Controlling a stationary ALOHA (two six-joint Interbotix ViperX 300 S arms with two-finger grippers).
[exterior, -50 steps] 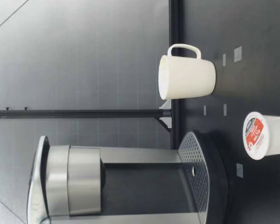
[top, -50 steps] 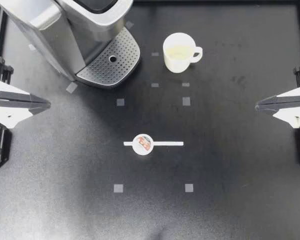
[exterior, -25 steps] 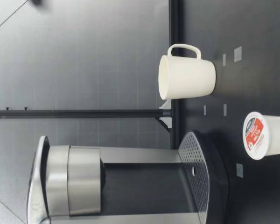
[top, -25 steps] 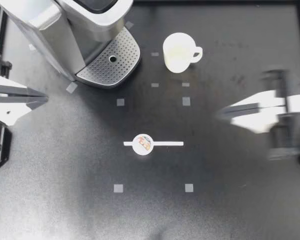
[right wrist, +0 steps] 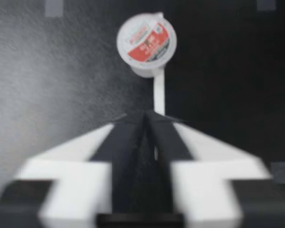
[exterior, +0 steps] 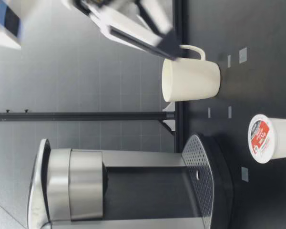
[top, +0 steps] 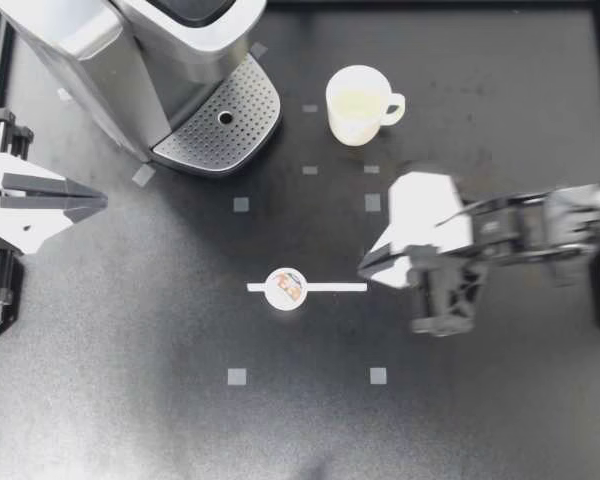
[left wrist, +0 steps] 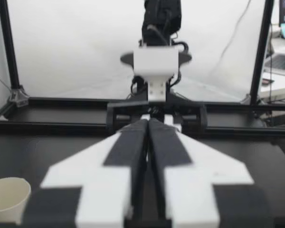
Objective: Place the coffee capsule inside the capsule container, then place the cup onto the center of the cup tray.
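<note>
- My left gripper (top: 100, 203) hung at its own edge of the table (top: 130, 400), jaws pressed together with nothing between them.
- My right gripper (top: 366, 269) was out over the middle of the table, blurred; its jaws were opening and empty as well.
- The capsule (top: 285, 288) stood on the table, foil lid up, at one end of a white strip (top: 330, 287).
- The right gripper's tip was over the strip's other end, so the capsule lay just ahead of the fingers, apart from them.
- The cup (top: 357, 104) stood upright and empty on the table, its handle turned toward my right arm's side.
- The cup was beside the tray (top: 220, 125) of the machine (top: 130, 50), not on it, with bare table between them.
- From the left wrist, the cup showed off to one side of the closed fingers, and my right arm showed across the table.
</note>
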